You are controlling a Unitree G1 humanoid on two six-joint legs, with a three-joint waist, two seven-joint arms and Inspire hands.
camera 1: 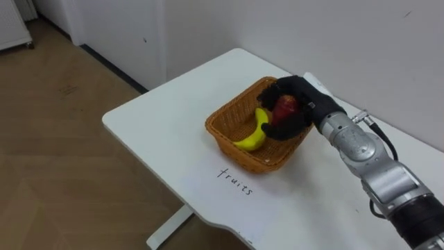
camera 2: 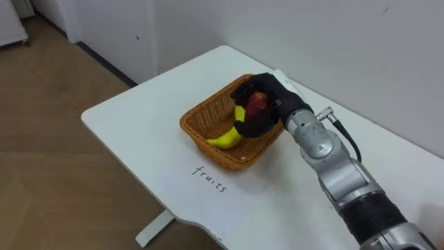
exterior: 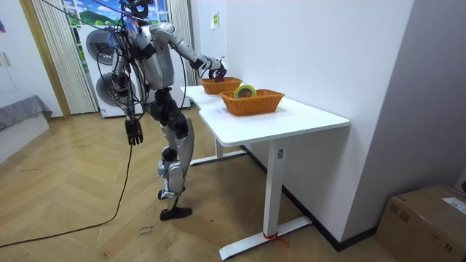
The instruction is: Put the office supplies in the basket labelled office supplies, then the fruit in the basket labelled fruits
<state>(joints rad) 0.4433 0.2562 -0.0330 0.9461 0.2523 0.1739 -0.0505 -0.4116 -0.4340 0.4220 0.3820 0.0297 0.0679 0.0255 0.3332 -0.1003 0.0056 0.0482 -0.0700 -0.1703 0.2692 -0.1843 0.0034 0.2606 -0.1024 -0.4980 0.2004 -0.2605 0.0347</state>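
Apple (camera 1: pixel 286 108), firm and probably slippery-skinned, so I am curling my right hand (camera 1: pixel 306 97) snugly round its middle over the basket (camera 1: pixel 232 119).

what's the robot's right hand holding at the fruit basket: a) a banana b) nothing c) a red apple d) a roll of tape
c: the right hand is curled round a red apple at the wicker basket, while the banana lies loose inside the basket.
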